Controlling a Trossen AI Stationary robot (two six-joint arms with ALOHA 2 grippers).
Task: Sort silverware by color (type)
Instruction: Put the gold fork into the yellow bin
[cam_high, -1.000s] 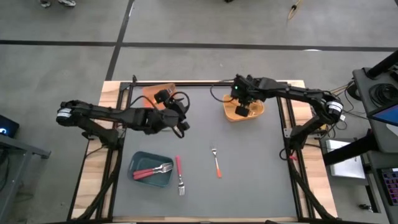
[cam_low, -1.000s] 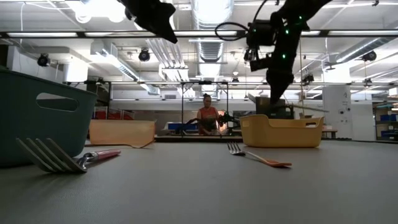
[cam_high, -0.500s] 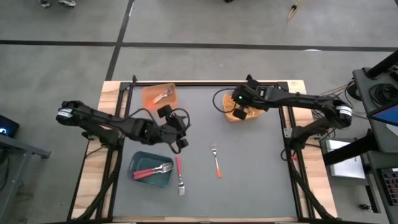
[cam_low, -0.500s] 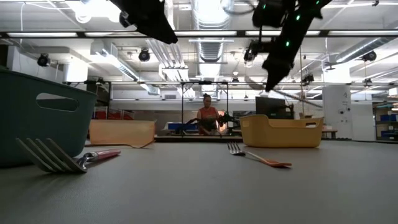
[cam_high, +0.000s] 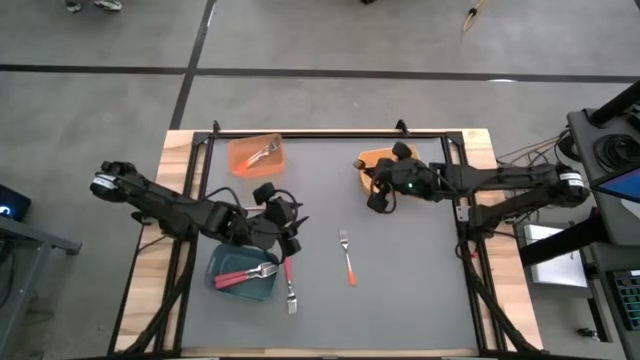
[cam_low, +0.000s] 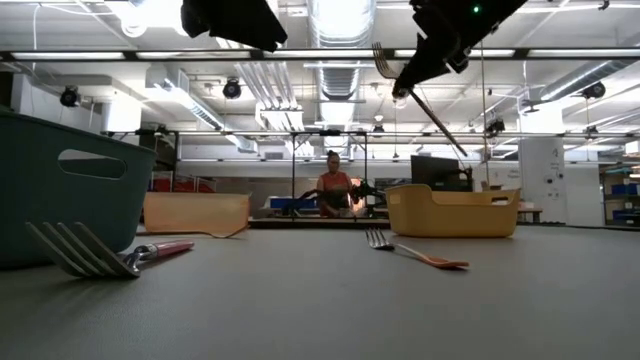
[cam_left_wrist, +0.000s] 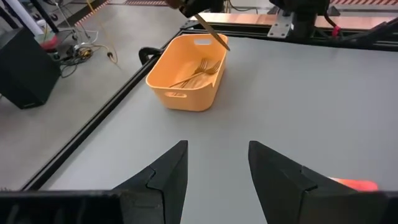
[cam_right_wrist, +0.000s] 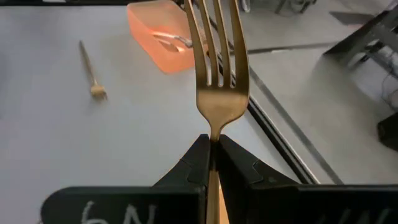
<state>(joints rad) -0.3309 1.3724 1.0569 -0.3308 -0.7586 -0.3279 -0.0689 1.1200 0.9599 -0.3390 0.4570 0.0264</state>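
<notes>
On the worktop (cam_high: 400, 290), two red-handled forks (cam_high: 243, 275) are seen in the teal bin (cam_high: 222, 262). Above a third red-handled fork (cam_high: 288, 279), the left gripper (cam_high: 289, 239) is held with fingers apart. An orange-handled fork (cam_high: 348, 259) lies mid-worktop. A gold fork (cam_right_wrist: 215, 56) is clamped in the right gripper (cam_high: 377, 198) beside the yellow bin (cam_high: 368, 159).

Right gripper (cam_right_wrist: 212, 163) pinches a gold fork (cam_right_wrist: 214, 59) — tines outward.
</notes>
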